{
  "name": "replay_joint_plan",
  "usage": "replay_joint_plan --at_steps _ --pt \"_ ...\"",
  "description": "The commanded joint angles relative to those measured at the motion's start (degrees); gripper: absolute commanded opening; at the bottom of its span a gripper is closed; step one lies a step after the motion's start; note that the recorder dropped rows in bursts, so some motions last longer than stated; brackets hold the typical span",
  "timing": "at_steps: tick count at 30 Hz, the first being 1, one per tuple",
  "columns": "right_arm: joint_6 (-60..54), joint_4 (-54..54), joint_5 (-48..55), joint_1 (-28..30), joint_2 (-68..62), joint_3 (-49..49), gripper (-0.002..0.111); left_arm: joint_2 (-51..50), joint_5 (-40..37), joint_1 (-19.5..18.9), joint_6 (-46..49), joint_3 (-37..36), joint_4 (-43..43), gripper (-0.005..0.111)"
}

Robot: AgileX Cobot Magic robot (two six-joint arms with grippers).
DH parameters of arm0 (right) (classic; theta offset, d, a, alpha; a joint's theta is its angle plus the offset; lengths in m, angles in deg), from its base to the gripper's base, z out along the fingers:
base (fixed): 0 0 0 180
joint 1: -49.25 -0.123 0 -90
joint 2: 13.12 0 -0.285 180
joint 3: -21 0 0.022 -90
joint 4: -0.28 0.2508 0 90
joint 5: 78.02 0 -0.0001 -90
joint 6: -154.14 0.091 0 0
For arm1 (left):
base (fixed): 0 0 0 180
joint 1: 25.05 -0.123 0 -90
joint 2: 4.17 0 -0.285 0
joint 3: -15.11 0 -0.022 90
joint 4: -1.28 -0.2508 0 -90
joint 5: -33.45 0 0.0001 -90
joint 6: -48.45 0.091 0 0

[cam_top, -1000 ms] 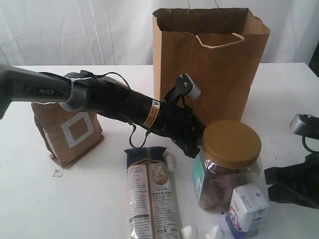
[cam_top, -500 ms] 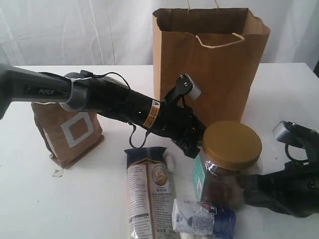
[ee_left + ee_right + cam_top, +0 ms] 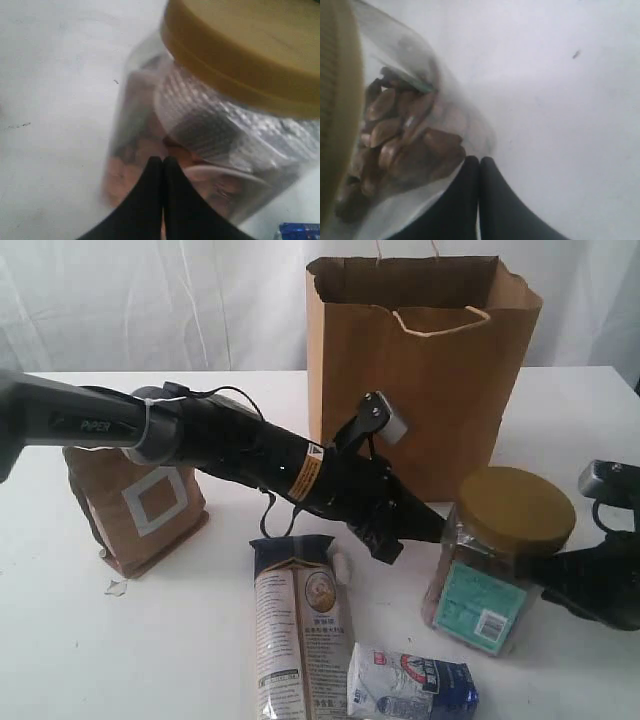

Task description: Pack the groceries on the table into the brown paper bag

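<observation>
The yellow-lidded nut jar stands tilted on the table, its lid leaning right. My left gripper reaches across from the left, shut and empty, its tip against the jar's left side. My right gripper is shut and empty too, touching the jar from the right. The small blue-white carton lies on its side at the front. Left of the carton lies the long noodle packet. The brown pouch stands at the far left. The brown paper bag stands upright behind.
The left arm stretches low across the table in front of the bag. A small white scrap lies by the pouch. White curtains hang behind the table.
The jar has slid right and tipped. The carton fell from upright onto its side and lies further left. The left gripper pushed right; the right gripper swept left, then drew back.
</observation>
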Motion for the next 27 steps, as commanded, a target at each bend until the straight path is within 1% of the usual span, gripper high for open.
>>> replay_joint_plan --at_steps 1,4,12,15,18,21,24,27 --pt "-1.97 1.97 -2.72 -0.03 -3.97 -3.94 0.000 0.42 4.01 4.46 1.33 0.10 -0.36 0.000" --pt "-1.97 1.97 -5.61 -0.03 -5.78 -5.96 0.000 0.42 3.92 5.53 1.33 0.10 -0.36 0.000" --pt "-1.97 1.73 -8.27 -0.03 -5.56 -7.12 0.000 0.42 4.17 5.43 -0.98 0.10 -0.36 0.000" --pt "-2.26 1.10 -9.57 -0.03 -4.16 -7.00 0.000 0.74 5.60 5.30 -2.38 0.10 -0.36 0.000" --pt "-2.26 -1.36 -9.70 -0.03 -1.57 -7.00 0.000 1.72 6.35 4.47 -4.29 0.10 -0.36 0.000" --pt "-2.26 -3.03 -7.51 -0.03 1.88 -6.60 0.000 3.65 6.05 3.26 -5.30 -1.22 -0.36 0.000" --pt "-1.89 -3.27 -7.39 -0.03 5.86 -4.73 0.000 6.55 1.95 1.80 -5.05 -4.51 -0.36 0.000" --pt "-1.89 -3.27 -8.25 -0.03 10.06 -1.41 0.000 10.27 -1.63 -0.53 -4.70 -9.16 -0.36 0.000"
